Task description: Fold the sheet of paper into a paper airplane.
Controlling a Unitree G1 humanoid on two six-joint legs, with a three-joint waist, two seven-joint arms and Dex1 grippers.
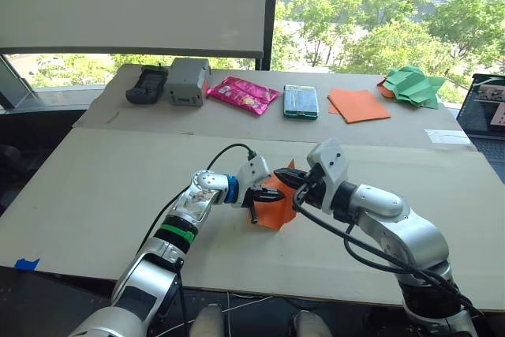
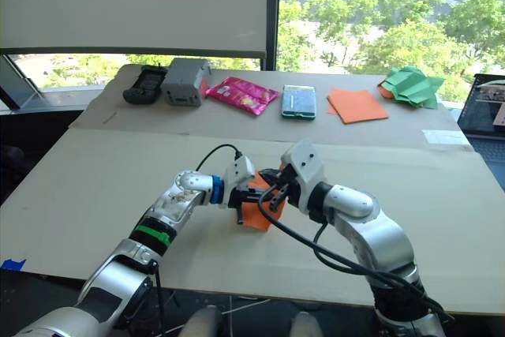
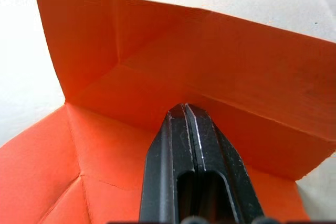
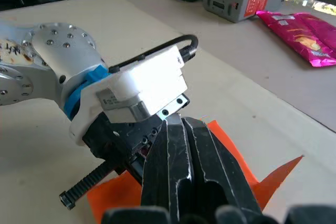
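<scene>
The cardboard-covered table (image 1: 95, 195) spreads under me, with a grey box (image 1: 188, 80), a pink packet (image 1: 243, 94), smooth orange sheets (image 1: 359, 104) and green crumpled paper (image 1: 412, 84) lined up along its far edge, well apart from my work. The sheet of paper (image 1: 276, 207) sits near the front middle of the table, half raised, one creased panel standing up and another lying flatter. My left gripper (image 3: 186, 111) is clenched, fingers pressed together with the tips into the paper's inner crease (whether any layer is pinched between them I cannot see). My right gripper (image 4: 181, 129) is likewise closed, right beside the left one at the paper's upper edge.

My worry is that both grippers crowd one small spot. If either pulls sideways, the thin sheet could tear at the crease or buckle off its fold lines, and the fingers might knock each other.
</scene>
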